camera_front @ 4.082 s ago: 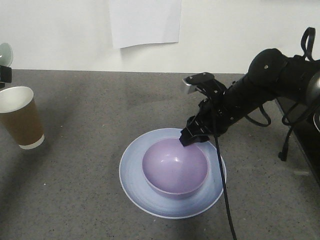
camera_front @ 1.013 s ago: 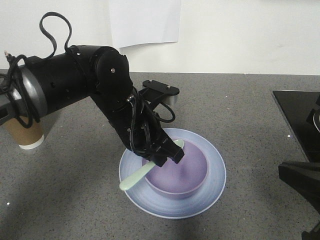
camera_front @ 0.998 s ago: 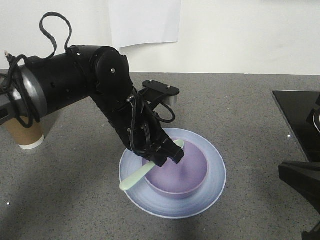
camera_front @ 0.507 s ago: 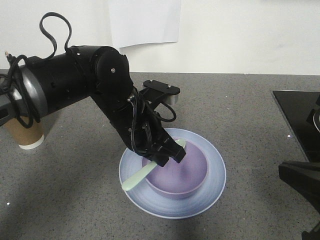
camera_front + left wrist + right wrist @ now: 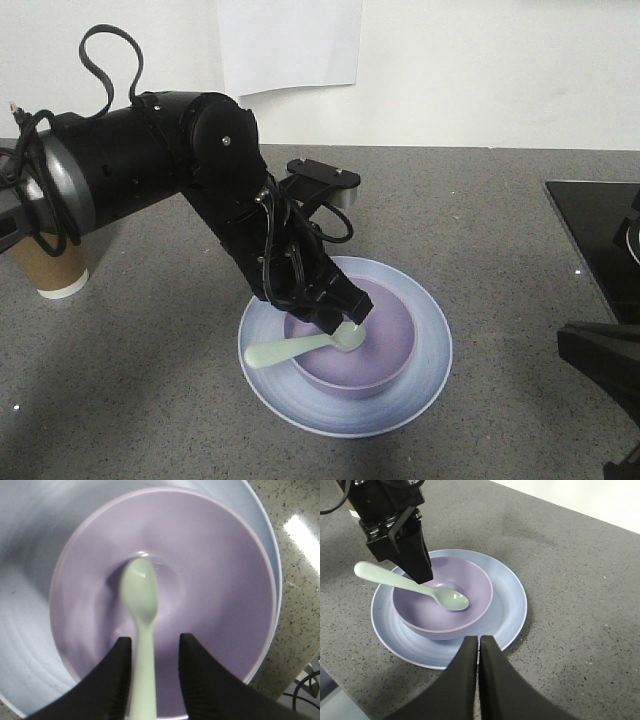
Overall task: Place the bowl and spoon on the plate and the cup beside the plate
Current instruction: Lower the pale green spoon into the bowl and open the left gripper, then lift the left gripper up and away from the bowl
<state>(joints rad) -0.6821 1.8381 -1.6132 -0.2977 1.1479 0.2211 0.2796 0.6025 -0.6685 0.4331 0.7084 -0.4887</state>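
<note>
Your left end effector [image 5: 150,680] is hanging released over one spoon [image 5: 141,630] lying in one bowl [image 5: 385,350]; one cup [image 5: 45,268] is standing clear.

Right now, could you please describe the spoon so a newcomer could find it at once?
On the grey counter sits a light blue plate holding a lavender bowl. The spoon lies in that bowl, head down and handle out over its rim. It is the only mint-green item, slim beside the round dishes.

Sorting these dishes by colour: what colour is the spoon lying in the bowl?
Pale mint green; the spoon shows best in the left wrist view.
</note>
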